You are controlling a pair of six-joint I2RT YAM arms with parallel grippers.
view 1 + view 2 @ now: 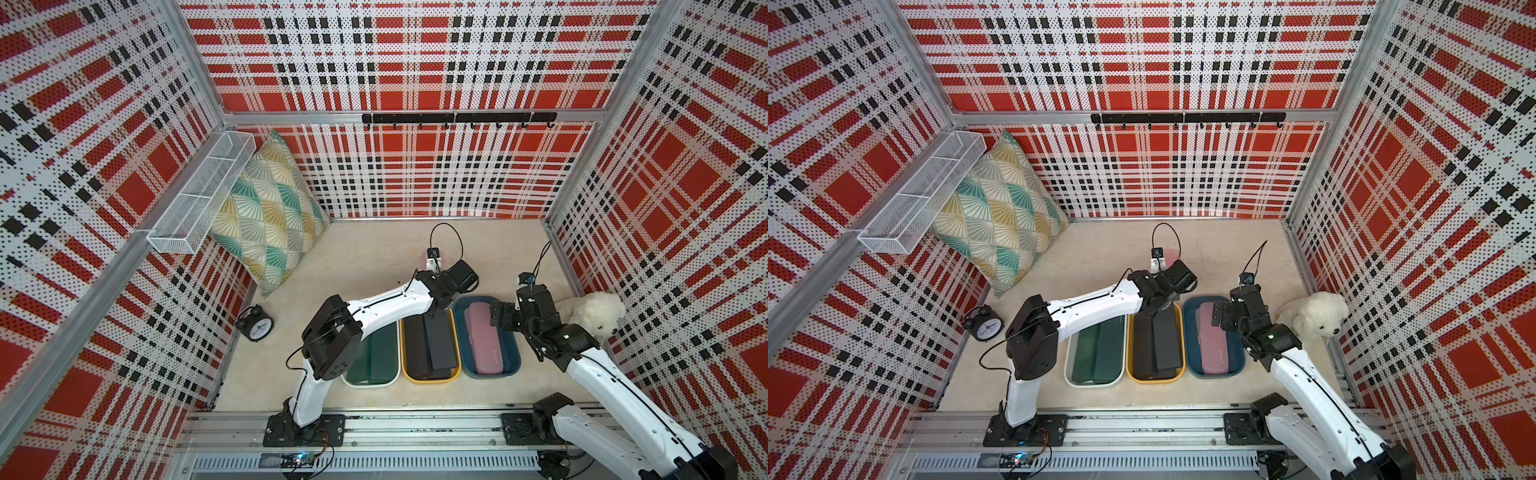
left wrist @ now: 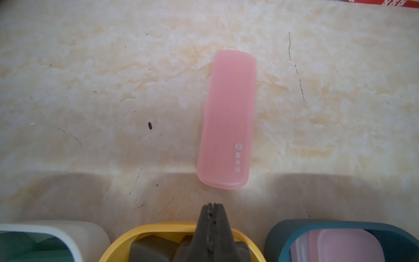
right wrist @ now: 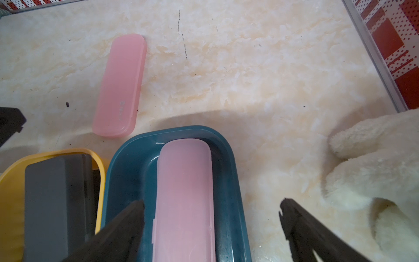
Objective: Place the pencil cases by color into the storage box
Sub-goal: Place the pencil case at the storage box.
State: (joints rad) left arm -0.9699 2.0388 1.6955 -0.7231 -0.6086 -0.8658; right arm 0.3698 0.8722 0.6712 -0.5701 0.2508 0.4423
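Observation:
Three storage box tubs stand side by side. The white one (image 1: 370,384) holds dark green pencil cases (image 1: 374,357). Black cases (image 1: 432,345) fill the yellow tub (image 1: 432,379), and pink cases (image 1: 486,345) lie in the blue tub (image 1: 513,353). One more pink case (image 2: 226,120) (image 3: 120,86) lies flat on the table just beyond the tubs; its far end shows in a top view (image 1: 1170,254). My left gripper (image 2: 212,205) is shut and empty over the yellow tub's far rim. The right gripper (image 3: 212,204) stands open and empty over the blue tub's far end.
A white plush toy (image 1: 594,318) sits right of the blue tub, close to my right arm. An alarm clock (image 1: 255,324) stands at the left, a patterned cushion (image 1: 266,212) leans in the back left corner under a wire basket (image 1: 199,195).

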